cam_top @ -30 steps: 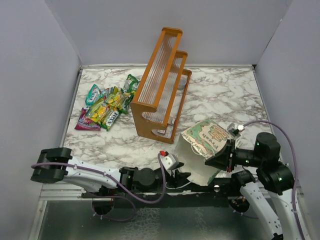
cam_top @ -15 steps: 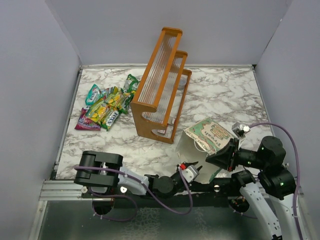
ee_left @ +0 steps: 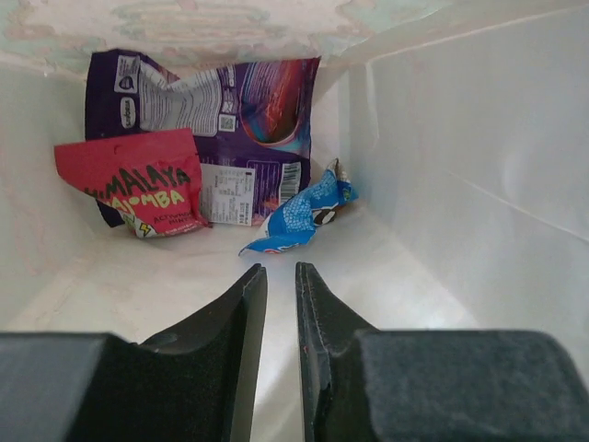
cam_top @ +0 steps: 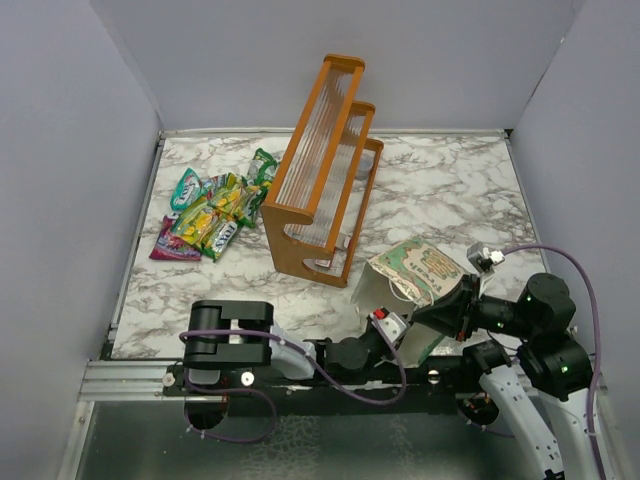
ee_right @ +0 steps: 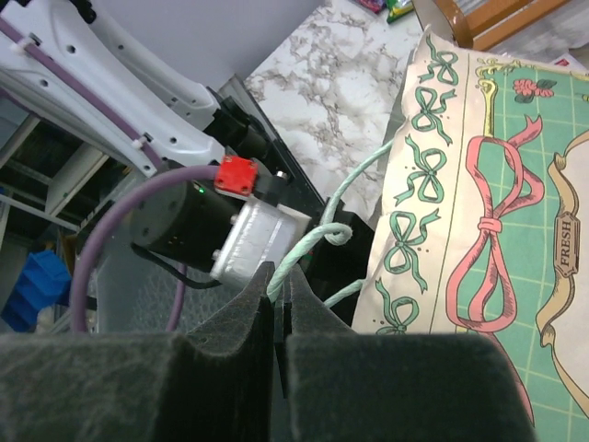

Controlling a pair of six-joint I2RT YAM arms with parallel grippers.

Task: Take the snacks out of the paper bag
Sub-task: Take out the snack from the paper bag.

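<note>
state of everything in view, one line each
paper bag: on its side, mouth open
right pincer: shut on cord handle
left pincer: inside bag, narrow gap, empty
red packet, purple packet, blue packet: inside bag
snack pile: out on table
rack: upright

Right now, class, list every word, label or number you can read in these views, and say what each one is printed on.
"MALAYA" above "OMBA": red packet; the start of each word is unclear.
"FRESH": printed face of the paper bag.
Purple packet: white labels and barcode, too small to read.
Blue packet: logo blurred, unreadable.
Pile of packets in the top view: print too small to read.
</note>
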